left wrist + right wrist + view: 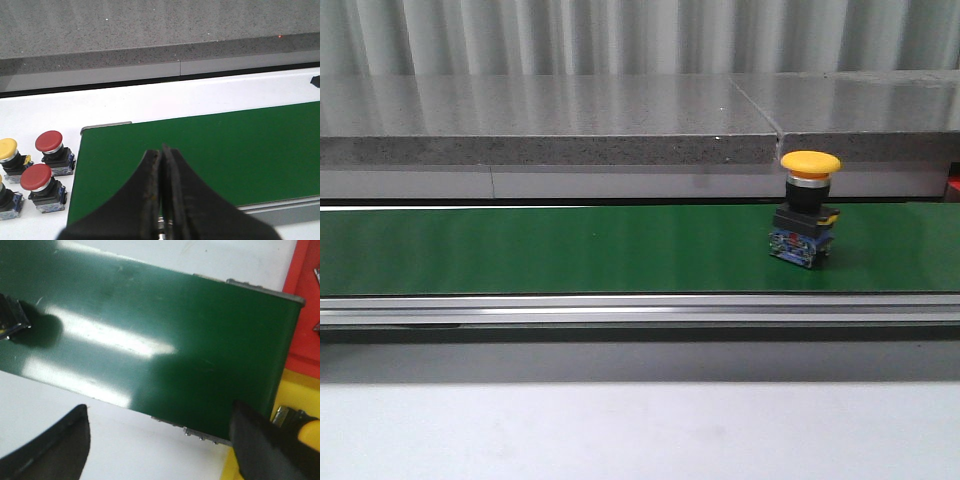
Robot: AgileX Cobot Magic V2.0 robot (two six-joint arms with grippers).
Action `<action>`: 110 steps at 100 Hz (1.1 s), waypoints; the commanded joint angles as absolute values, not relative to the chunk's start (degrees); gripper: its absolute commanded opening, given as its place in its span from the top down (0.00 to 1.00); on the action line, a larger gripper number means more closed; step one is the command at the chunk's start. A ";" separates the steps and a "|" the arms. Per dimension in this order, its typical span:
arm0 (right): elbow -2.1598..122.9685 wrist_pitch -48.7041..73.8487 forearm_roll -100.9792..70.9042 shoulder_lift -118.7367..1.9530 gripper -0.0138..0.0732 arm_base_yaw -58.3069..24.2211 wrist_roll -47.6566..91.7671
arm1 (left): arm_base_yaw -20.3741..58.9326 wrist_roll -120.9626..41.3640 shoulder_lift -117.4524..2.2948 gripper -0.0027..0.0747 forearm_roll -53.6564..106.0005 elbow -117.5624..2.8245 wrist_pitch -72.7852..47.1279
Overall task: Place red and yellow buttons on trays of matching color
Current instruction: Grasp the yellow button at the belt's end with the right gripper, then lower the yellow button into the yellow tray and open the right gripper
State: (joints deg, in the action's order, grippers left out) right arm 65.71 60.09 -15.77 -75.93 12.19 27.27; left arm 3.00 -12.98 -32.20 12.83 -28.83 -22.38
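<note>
A yellow mushroom-head button (809,163) stands upright on the green belt (570,250), right of its middle. On the white table beside the belt's left end stand two red buttons (49,142) (35,177) and a yellow one (7,149); another shows partly at the frame's edge (4,200). My left gripper (162,151) is shut and empty above that end of the belt. My right gripper (160,432) is open and empty over the belt's right end, near the red tray (300,315) and the yellow tray (292,390). A yellow button (302,420) lies in the yellow tray, half hidden by a finger.
A grey stone ledge (550,120) runs behind the belt, and a metal rail (620,310) along its front. A dark block (10,317) sits on the belt at the right wrist view's edge. Small parts (316,327) show in the red tray.
</note>
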 commanded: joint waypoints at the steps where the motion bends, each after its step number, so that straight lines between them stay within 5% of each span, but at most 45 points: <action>1: 64.24 56.80 -17.21 -73.14 0.18 10.54 28.00 | 3.49 -12.99 -32.26 0.99 13.65 -30.26 -18.43; 47: 60.39 50.70 -17.21 -76.99 0.18 -2.84 31.61 | 3.49 -12.99 -32.26 0.99 13.65 -30.26 -18.43; 96: 60.53 39.63 -18.10 -84.59 0.18 -7.27 31.61 | 3.49 -12.99 -32.26 0.99 13.74 -30.26 -18.43; 110: 60.53 39.18 -18.10 -85.14 0.32 -7.27 31.38 | 3.49 -12.99 -32.26 0.99 13.74 -30.26 -18.43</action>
